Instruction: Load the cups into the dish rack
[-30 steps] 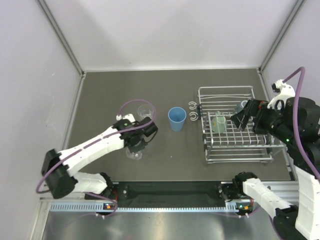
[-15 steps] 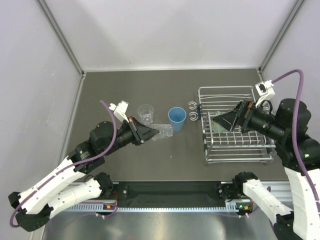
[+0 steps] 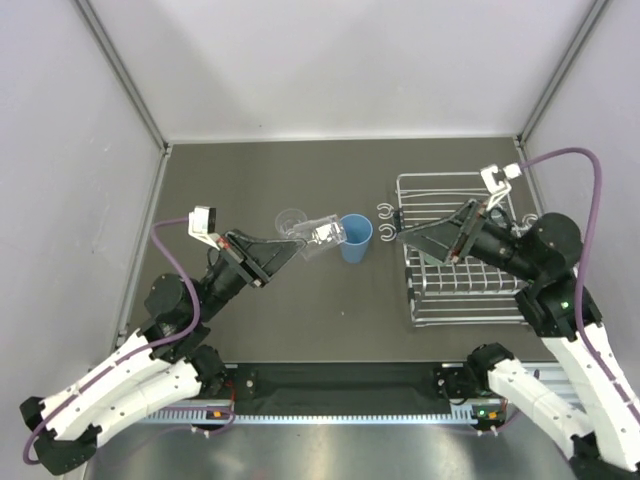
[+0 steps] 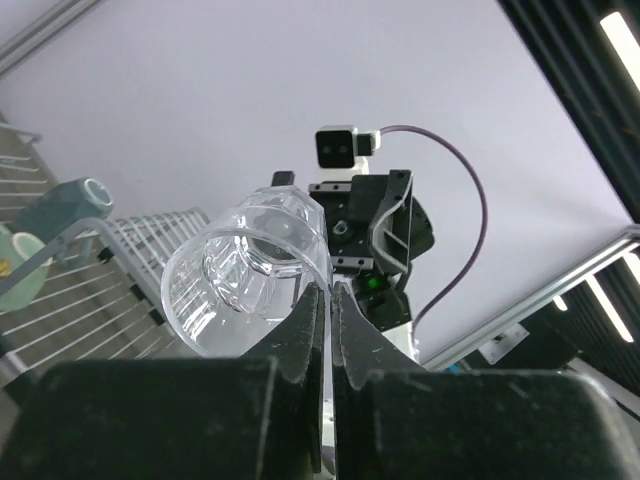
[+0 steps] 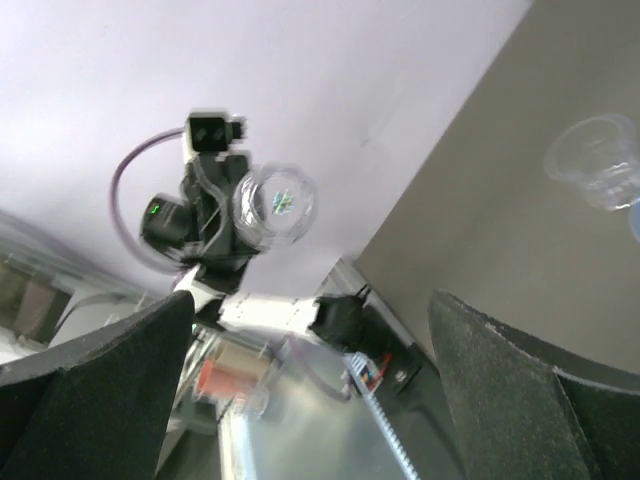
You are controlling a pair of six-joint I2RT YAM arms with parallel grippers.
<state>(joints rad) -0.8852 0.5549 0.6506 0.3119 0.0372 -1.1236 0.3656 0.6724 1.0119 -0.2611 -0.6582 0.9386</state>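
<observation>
My left gripper (image 3: 300,243) is shut on the rim of a clear plastic tumbler (image 3: 325,237) and holds it on its side in the air, left of the blue tumbler (image 3: 354,238). In the left wrist view the gripper (image 4: 328,290) pinches the tumbler's wall (image 4: 245,265). The smaller clear cup (image 3: 290,219) stands on the table behind it. My right gripper (image 3: 408,236) is open and empty, raised over the left edge of the dish rack (image 3: 475,318), pointing left. The teal-green mug (image 4: 60,205) and the cream mug (image 4: 15,265) sit in the rack (image 4: 110,290). The right wrist view shows the held tumbler (image 5: 275,205) and the smaller cup (image 5: 598,160).
Two curled hooks (image 3: 384,221) stick out from the rack's left side beside the blue tumbler. White walls with metal corner posts enclose the dark table (image 3: 250,170). The arm bases sit along the front rail (image 3: 340,385).
My left gripper has lifted the clear tumbler off the table and carried it up and right towards the blue tumbler. My right gripper has swung left above the rack, open.
</observation>
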